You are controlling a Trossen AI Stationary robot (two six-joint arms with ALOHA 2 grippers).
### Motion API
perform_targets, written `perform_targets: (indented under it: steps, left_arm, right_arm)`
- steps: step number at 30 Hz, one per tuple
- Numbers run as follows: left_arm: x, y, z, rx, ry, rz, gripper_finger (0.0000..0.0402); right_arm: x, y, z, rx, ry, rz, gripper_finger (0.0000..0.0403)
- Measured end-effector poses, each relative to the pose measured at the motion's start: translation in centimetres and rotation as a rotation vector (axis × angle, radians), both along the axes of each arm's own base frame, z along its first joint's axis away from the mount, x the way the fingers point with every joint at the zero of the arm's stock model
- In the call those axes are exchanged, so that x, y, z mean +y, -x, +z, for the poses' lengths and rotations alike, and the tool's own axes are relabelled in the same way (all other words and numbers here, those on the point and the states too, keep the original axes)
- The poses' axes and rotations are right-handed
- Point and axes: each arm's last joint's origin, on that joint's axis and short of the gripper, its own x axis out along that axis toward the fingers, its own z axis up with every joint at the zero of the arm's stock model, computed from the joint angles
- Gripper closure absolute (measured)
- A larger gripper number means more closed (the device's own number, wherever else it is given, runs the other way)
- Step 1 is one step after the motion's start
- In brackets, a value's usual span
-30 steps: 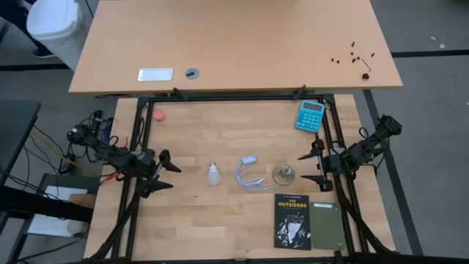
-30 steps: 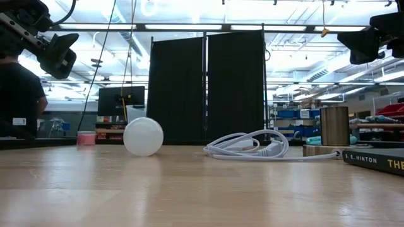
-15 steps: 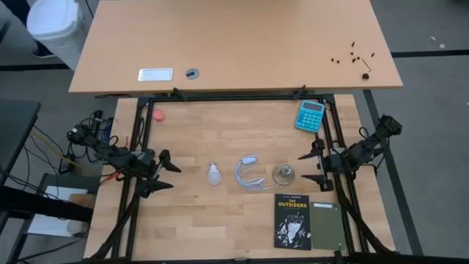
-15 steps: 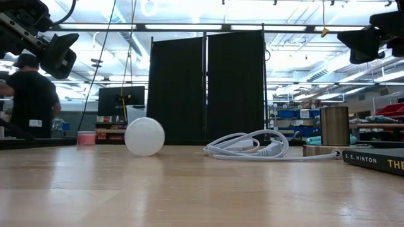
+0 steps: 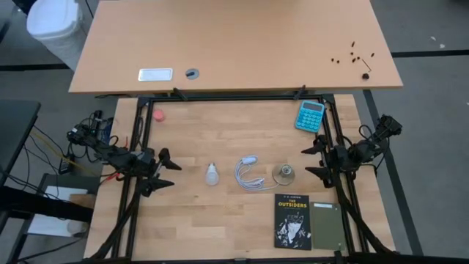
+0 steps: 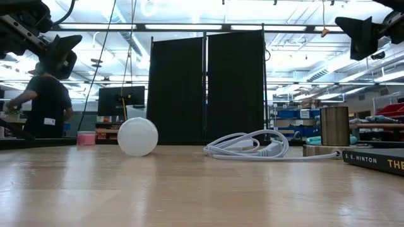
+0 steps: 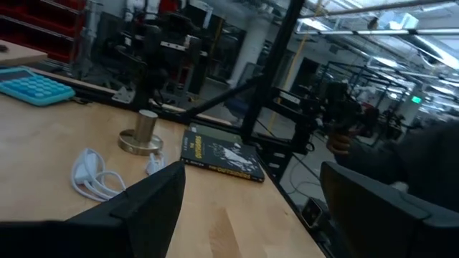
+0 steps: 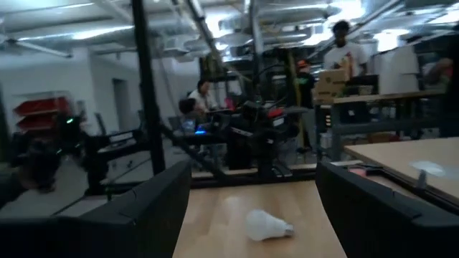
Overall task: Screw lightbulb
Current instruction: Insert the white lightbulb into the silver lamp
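Observation:
The white lightbulb (image 5: 212,174) lies on its side on the wooden table, left of centre, its screw base toward the far edge; it also shows in the low view (image 6: 137,136) and the right wrist view (image 8: 267,224). The round metal socket (image 5: 283,173) stands right of centre, with the coiled white cable (image 5: 248,172) between the two. My left gripper (image 5: 167,169) is open above the table's left part, left of the bulb. My right gripper (image 5: 308,162) is open above the table's right part, right of the socket. Both are empty.
A blue calculator (image 5: 310,116) lies at the far right. A black book (image 5: 293,220) and a green notebook (image 5: 325,224) lie at the near right. A small pink object (image 5: 158,115) sits at the far left. People show in the room beyond (image 6: 47,104).
My right gripper has gone up a little and toward the table's far edge, still open. The bulb has rolled slightly toward the table's left. A person in the room behind has moved.

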Motion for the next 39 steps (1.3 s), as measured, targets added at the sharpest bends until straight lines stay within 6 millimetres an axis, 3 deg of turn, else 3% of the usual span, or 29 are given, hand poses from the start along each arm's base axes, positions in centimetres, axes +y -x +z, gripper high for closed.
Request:
perform_targets:
  steps: [9, 18, 22, 26, 39]
  left_arm:
    - [0.3, 0.1, 1.3, -0.11, 0.078, 0.068, 0.0074]
    - [0.5, 0.2, 1.6, -0.139, 0.107, 0.117, 0.0074]
    - [0.8, 0.2, 1.5, -0.125, 0.122, 0.243, 0.0074]
    - [1.0, 0.1, 1.1, -0.066, 0.021, 0.321, 0.0074]
    - [0.4, -1.0, 2.9, 0.013, -0.161, 0.356, 0.0074]
  right_arm:
    - [0.0, 0.0, -0.1, 0.009, -0.134, 0.014, 0.0094]
    - [0.2, -0.4, -0.4, 0.05, -0.157, 0.022, 0.0094]
    - [0.3, -0.6, -0.7, 0.08, -0.171, 0.019, 0.0094]
    - [0.5, -0.9, -1.1, 0.119, -0.203, 0.008, 0.0094]
    - [0.8, -1.5, -1.6, 0.17, -0.218, -0.055, 0.0094]
